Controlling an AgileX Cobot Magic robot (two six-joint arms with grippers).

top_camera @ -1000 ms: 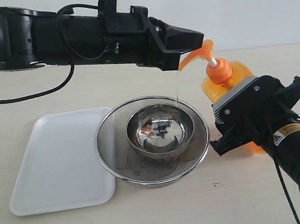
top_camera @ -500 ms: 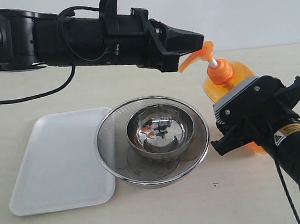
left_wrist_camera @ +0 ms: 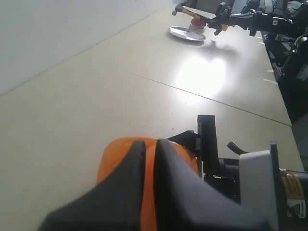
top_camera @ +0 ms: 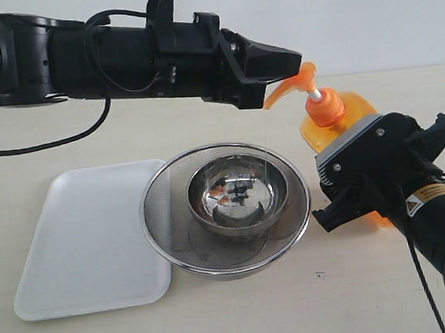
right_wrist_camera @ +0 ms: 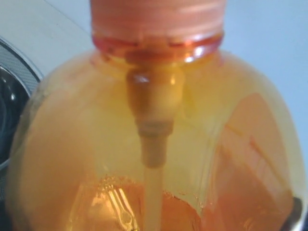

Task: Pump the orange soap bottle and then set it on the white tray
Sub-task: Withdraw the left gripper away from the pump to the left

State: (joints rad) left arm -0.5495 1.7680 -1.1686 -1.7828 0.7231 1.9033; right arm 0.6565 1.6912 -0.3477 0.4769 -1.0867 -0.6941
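Right gripper (top_camera: pixel 347 201): fingers clamped on the lower body of the orange soap bottle (top_camera: pixel 355 111), which is tilted toward the bowl, at 3 o'clock of the mesh strainer (top_camera: pixel 167 217)
White tray (top_camera: pixel 82 239): 9 o'clock of strainer, strainer rim overlapping its edge
Steel bowl (top_camera: pixel 237 200): inside strainer
Left gripper (top_camera: pixel 282 63): fingers drawn together, tips at the pump head (top_camera: pixel 299 78), 12 o'clock of bottle

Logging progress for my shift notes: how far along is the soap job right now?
Pumping is under way: the left gripper still touches the pump head. In hand: the right gripper clamps the soap bottle, tilted beside the bowl. To do: setting it on the white tray.
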